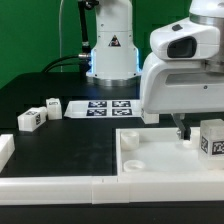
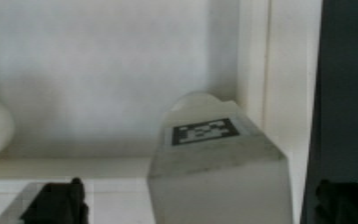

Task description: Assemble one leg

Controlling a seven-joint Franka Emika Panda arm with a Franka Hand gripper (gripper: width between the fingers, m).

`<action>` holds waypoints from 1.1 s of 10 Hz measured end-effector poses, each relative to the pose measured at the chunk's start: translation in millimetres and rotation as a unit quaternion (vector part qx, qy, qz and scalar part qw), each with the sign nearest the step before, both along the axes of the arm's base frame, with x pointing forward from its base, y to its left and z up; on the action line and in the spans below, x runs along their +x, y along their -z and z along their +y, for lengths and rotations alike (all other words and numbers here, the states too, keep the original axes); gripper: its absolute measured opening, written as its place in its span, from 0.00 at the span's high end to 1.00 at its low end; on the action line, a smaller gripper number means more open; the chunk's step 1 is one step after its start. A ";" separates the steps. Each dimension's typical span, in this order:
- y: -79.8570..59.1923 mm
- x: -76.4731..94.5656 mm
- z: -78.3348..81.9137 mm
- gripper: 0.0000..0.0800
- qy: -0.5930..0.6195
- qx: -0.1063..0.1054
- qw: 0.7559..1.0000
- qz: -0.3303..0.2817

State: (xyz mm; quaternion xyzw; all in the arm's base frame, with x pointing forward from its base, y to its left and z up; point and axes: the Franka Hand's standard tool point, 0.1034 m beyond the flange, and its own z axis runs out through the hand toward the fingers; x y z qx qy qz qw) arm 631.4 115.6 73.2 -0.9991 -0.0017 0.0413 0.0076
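Nearest me in the exterior view runs a long white border bar (image 1: pixel 60 187), and just behind it lies the large white panel (image 1: pixel 165 152) with its rimmed edge and round holes. On the panel toward the exterior view's right stands the leg (image 1: pixel 212 138), its square marker facing out, with the gripper (image 1: pixel 187 128) just beside it, hanging from the bulky white wrist. From the wrist view I read the jaws as wide: the two dark fingertips (image 2: pixel 57 200) stand well apart at either side of the leg (image 2: pixel 208 150), which is between them, and I see no contact with it. So I judge the step in hand to be the grasp of this leg, not yet closed. The next move calls for centring the leg between the jaws and closing squarely on its flat sides, so it does not twist. Farther back on the black table (image 1: pixel 40 95) sit three more legs (image 1: pixel 40 113), then the marker board (image 1: pixel 103 107), and beyond that the arm's base (image 1: pixel 112 50).
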 end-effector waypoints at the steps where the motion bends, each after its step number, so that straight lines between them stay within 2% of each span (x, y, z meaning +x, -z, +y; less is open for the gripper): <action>1: 0.0 0.0 -0.1 0.31 0.000 0.000 1.000 0.000; 2: 0.0 0.0 0.0 0.31 0.012 -0.001 1.000 0.000; 3: 0.0 0.0 0.0 0.54 0.026 -0.002 1.000 0.000; 4: 0.0 0.1 -0.1 0.64 0.025 -0.002 1.000 0.000; 5: 0.0 0.2 0.4 0.64 0.062 -0.004 0.998 0.000; 6: 0.1 0.6 0.8 0.64 0.147 -0.010 0.989 0.001; 8: -0.2 1.1 1.5 0.64 0.270 -0.018 0.963 0.002; 11: -0.5 2.0 4.4 0.64 0.456 -0.028 0.889 0.004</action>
